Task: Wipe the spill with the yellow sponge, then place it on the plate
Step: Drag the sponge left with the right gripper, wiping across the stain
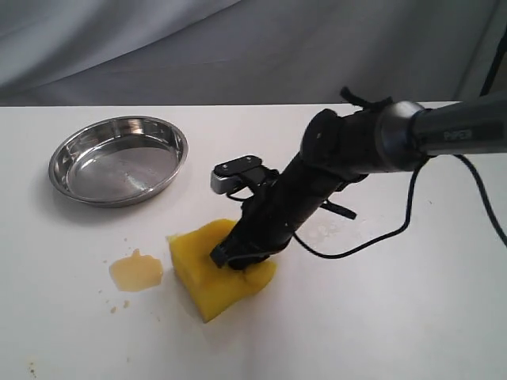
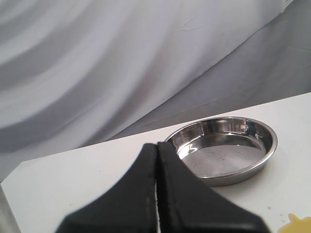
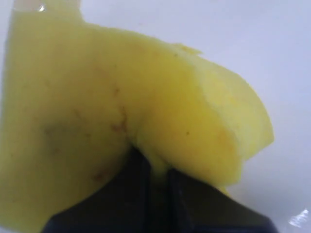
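Steel plate [image 1: 73, 150] stands empty, well off to the left of my right hand [image 1: 228, 255] and beyond it. Amber spill [image 1: 136, 271] lies near, left of the hand, unwiped, with droplets [image 1: 112, 309] around it. Under the hand, the yellow sponge [image 1: 196, 273] rests on the desk [image 1: 380, 317] just beside the spill. The hand is pinched narrow on a fold of its top.

Risks:
- The shallow pinch may slip out when I drag.
- The buckled foam could skim over the liquid or push it wider.
- A soaked sponge may drip on the way to the plate.

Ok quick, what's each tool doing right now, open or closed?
Left tool: closed, holding nothing.
Right tool: closed, pinching the yellow sponge.
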